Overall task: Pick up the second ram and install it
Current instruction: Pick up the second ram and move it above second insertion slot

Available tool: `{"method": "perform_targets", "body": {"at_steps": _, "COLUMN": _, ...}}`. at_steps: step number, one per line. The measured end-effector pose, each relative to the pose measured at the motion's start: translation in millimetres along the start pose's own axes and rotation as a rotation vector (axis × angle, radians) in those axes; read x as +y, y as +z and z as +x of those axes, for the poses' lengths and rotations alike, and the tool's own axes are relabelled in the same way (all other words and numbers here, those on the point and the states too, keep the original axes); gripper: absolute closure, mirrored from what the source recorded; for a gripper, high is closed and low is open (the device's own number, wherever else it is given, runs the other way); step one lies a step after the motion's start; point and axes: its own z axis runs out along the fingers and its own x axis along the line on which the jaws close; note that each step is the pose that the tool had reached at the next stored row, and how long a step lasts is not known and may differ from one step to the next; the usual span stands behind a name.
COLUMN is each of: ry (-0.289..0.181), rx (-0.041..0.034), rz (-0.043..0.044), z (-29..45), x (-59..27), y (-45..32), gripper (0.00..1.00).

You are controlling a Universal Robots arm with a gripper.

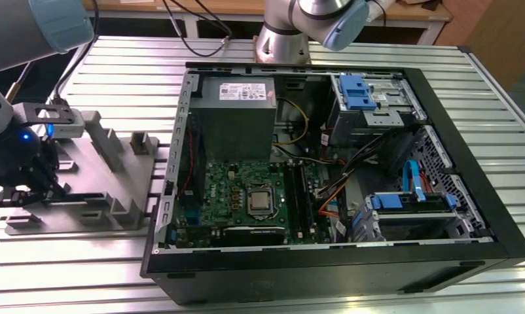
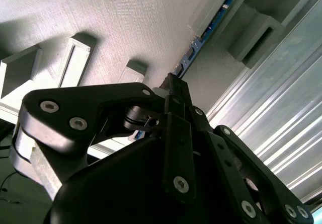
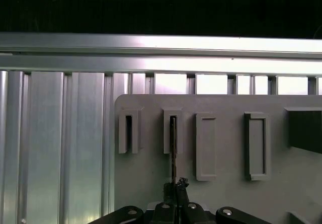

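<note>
The second ram [image 2: 209, 25] is a thin blue-green stick standing on edge in a slot of the grey holder block [image 2: 126, 27]. In the first wrist view it shows edge-on as a dark sliver [image 3: 173, 151] running from the slot down to the fingertips. My gripper [image 2: 173, 88] is shut on the near end of the stick, its black fingers [image 3: 182, 184] pinched together around it. In the exterior view the gripper [image 1: 22, 191] sits low over the holder block [image 1: 92, 176] at the exterior view's left, beside the computer case.
The open black computer case [image 1: 472, 196] lies to the exterior view's right of the holder, with the green motherboard [image 1: 236, 190], long black slots [image 1: 298, 196] and a grey power supply [image 1: 236, 108] inside. A ribbed aluminium table [image 1: 131, 72] carries everything. More slots [image 3: 255, 146] mark the holder.
</note>
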Motion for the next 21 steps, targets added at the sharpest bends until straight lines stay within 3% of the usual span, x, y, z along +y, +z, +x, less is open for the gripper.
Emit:
{"method": "perform_targets", "body": {"at_steps": 3, "ry": 0.000, "rx": 0.0001, "rz": -0.0002, "z": 0.0, "x": 0.1, "y": -3.2, "gripper": 0.92}}
{"method": "perform_targets", "body": {"at_steps": 8, "ry": 0.000, "rx": 0.0000, "rz": -0.0001, "z": -0.3, "x": 0.1, "y": -17.1, "gripper": 0.92}}
{"method": "perform_targets", "body": {"at_steps": 21, "ry": 0.000, "rx": -0.0007, "rz": 0.0029, "z": -1.3, "x": 0.4, "y": -64.2, "gripper": 0.92}}
